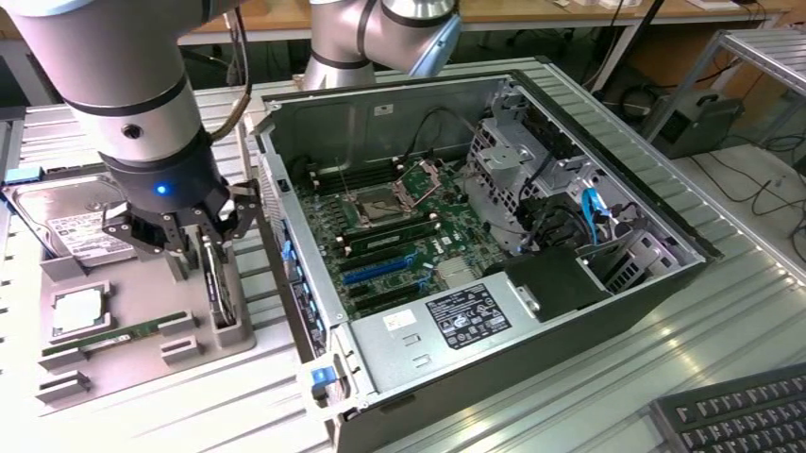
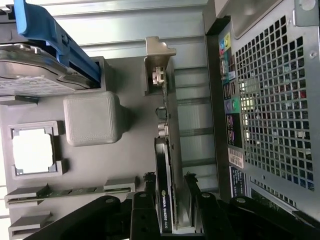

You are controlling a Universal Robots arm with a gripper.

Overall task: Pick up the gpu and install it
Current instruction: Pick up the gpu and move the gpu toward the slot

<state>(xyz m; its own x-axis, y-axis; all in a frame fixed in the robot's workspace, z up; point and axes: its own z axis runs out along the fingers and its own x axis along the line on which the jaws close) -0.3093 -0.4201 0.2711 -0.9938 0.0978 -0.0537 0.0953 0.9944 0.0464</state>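
Note:
The gpu (image 1: 222,288) stands on edge in a slot of the grey parts tray (image 1: 126,363), at the side nearest the open computer case (image 1: 315,123). In the wrist view the gpu (image 2: 170,145) is a thin dark card with a silvery-tan end bracket. My gripper (image 1: 208,253) is lowered over it. It is open, one black finger on each side of the card (image 2: 170,176), close to its faces, with a thin gap showing on one side. The card still sits in its slot. Inside the case, the motherboard (image 1: 403,222) lies exposed with a blue expansion slot (image 1: 377,271).
On the tray lie a silver hard drive (image 1: 70,226) with a blue rail (image 2: 55,40), a processor (image 1: 75,311) and a green RAM stick (image 1: 108,338). The case's perforated rear panel (image 2: 272,100) is close beside the gripper. A keyboard (image 1: 743,415) lies at the exterior view's lower right.

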